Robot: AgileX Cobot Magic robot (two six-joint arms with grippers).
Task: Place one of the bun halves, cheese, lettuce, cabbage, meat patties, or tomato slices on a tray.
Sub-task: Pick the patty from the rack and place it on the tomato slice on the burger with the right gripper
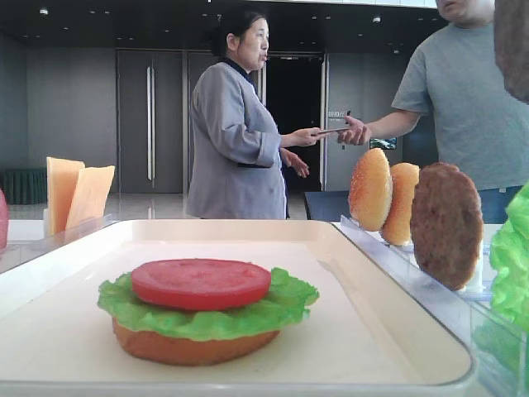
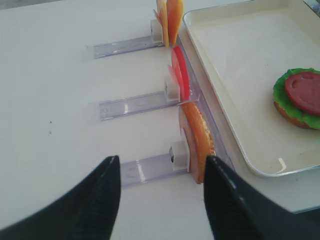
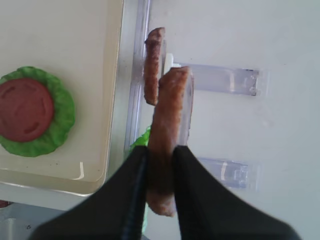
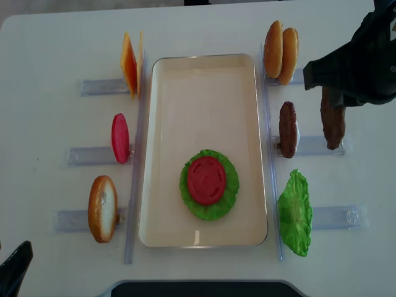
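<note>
The right tool (image 3: 160, 172) is clamped on a meat patty (image 4: 333, 117), held on edge above the worktop (image 4: 49, 49) on its right side, its flat faces turned sideways. The tray (image 4: 204, 68) lies to the patty's left, past a second patty (image 4: 288, 129) standing in its clear holder (image 4: 309, 145), so the right arm is the nearer one. On the tray's near half sits a stack: a bun base (image 1: 194, 346), a lettuce leaf (image 4: 230, 185) and a tomato slice (image 4: 206, 179) on top. My judgement is that the patty must be carried left over the standing patty and the tray rim, then turned flat.

The left tool (image 2: 162, 197) stands with its jaws apart and empty, at the near left corner. A bun half (image 4: 103, 208), a spare tomato slice (image 4: 120, 137) and cheese (image 4: 129, 64) line the left side; domed buns (image 4: 280, 52) and a loose lettuce leaf (image 4: 295, 213) the right. Beyond, two people (image 1: 235, 124) stand talking.
</note>
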